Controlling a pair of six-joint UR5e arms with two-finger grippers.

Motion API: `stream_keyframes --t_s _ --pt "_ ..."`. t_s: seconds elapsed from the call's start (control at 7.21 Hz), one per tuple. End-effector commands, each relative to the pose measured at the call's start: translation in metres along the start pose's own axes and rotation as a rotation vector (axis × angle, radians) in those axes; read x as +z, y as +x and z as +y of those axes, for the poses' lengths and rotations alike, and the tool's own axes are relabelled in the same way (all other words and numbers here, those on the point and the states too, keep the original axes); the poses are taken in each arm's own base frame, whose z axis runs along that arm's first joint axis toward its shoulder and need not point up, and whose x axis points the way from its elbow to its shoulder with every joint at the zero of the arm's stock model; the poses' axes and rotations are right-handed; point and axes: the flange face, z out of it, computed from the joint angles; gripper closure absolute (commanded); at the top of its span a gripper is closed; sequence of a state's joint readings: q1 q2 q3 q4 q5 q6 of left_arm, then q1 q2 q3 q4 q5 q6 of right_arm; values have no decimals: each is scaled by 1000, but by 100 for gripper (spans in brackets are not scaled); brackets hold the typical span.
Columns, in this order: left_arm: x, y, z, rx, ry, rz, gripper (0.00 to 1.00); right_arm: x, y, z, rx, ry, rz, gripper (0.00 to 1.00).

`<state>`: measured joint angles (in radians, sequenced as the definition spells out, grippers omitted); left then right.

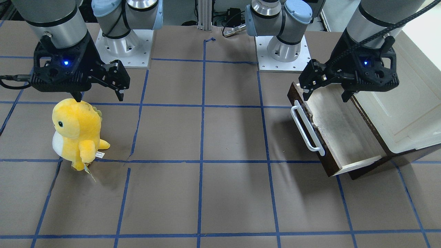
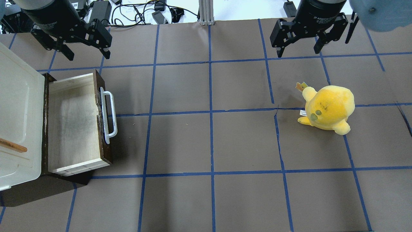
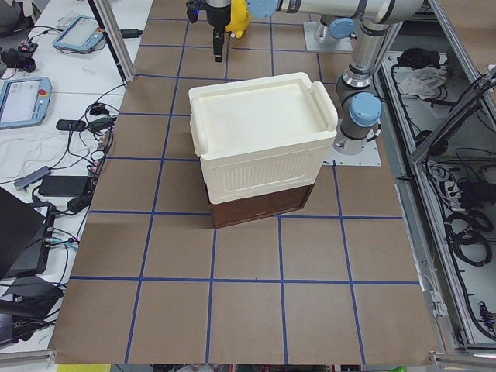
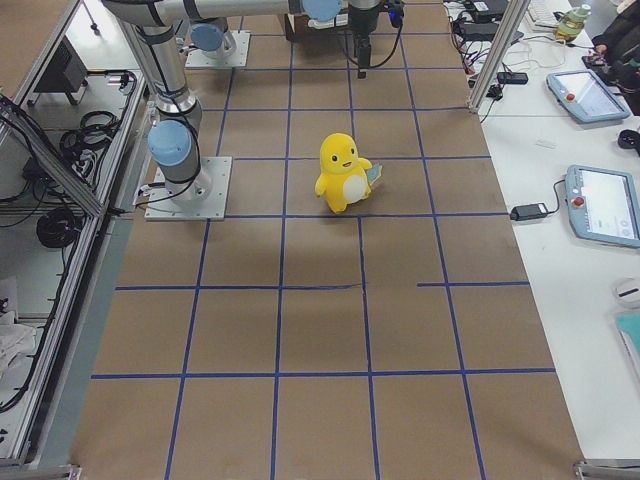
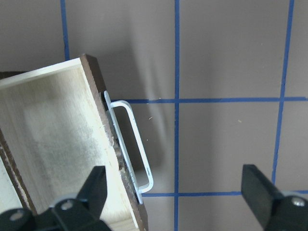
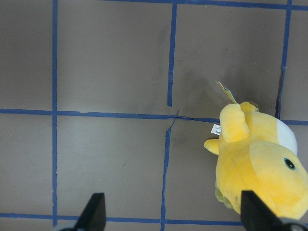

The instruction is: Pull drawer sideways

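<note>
The dark brown drawer (image 1: 344, 134) with pale wood inside stands pulled out of the cream-white cabinet (image 1: 406, 113), and it holds nothing. Its white bar handle (image 1: 306, 129) faces the table's middle. In the overhead view the drawer (image 2: 74, 122) and handle (image 2: 109, 116) are at the left. My left gripper (image 1: 326, 96) is open and empty, held above the drawer's handle side; it also shows in the overhead view (image 2: 88, 57). The left wrist view shows the drawer (image 5: 53, 144) and handle (image 5: 132, 144) below its spread fingers. My right gripper (image 1: 99, 98) is open and empty.
A yellow plush toy (image 1: 77, 132) stands on the table under my right gripper; it also shows in the overhead view (image 2: 328, 108) and the right wrist view (image 6: 255, 163). Nothing lies on the cabinet's lid. Blue tape lines grid the brown table.
</note>
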<state>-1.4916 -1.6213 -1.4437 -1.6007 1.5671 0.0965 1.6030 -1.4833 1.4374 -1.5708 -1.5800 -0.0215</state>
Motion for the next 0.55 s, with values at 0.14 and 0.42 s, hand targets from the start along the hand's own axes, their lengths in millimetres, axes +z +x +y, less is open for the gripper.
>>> stream_keyframes --t_s 0.14,0.42 --pt "0 1 13 3 21 -1 0 0 0 0 0 0 0 0" --pt "-1 1 15 4 22 -3 0 0 0 0 -2 0 0 0"
